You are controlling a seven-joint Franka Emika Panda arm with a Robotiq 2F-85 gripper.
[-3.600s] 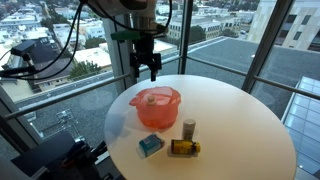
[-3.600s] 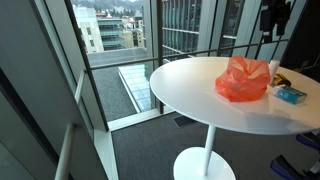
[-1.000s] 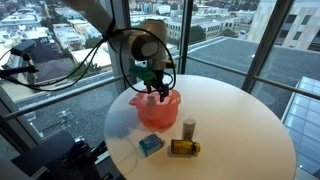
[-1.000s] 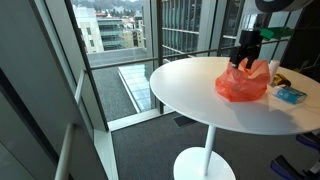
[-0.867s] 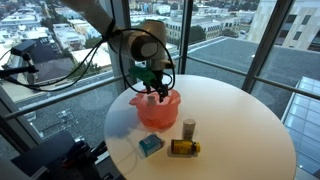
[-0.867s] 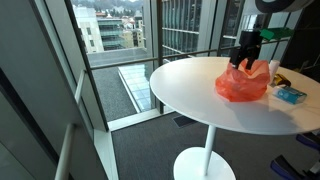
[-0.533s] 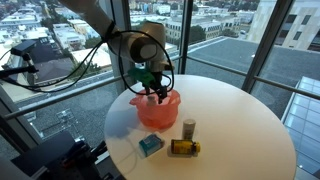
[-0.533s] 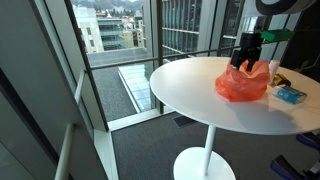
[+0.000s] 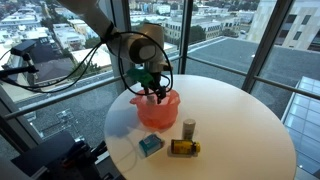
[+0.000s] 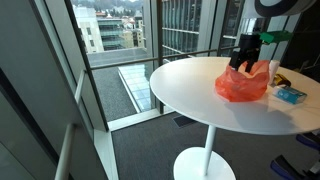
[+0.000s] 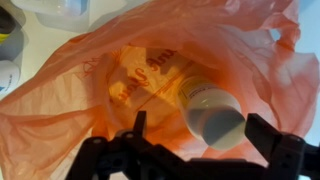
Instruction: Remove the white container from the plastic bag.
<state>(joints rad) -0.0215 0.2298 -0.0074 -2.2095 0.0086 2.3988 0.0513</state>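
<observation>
An orange plastic bag (image 9: 157, 108) stands open on the round white table (image 9: 230, 125); it also shows in the other exterior view (image 10: 242, 82). In the wrist view the bag (image 11: 110, 70) fills the frame and a white container (image 11: 210, 108) lies inside it, its cap toward the camera. My gripper (image 11: 205, 130) is open, its two fingers on either side of the container's cap end. In both exterior views the gripper (image 9: 155, 92) reaches down into the bag's mouth (image 10: 246, 62).
A small white-capped bottle (image 9: 189, 129), an amber bottle lying on its side (image 9: 184, 147) and a teal box (image 9: 150, 145) sit near the table's front edge. The teal box also shows beside the bag (image 10: 290, 95). Glass walls surround the table.
Since 3.6 s ago the gripper has come down from above the bag into its mouth. Over the last second it has barely moved.
</observation>
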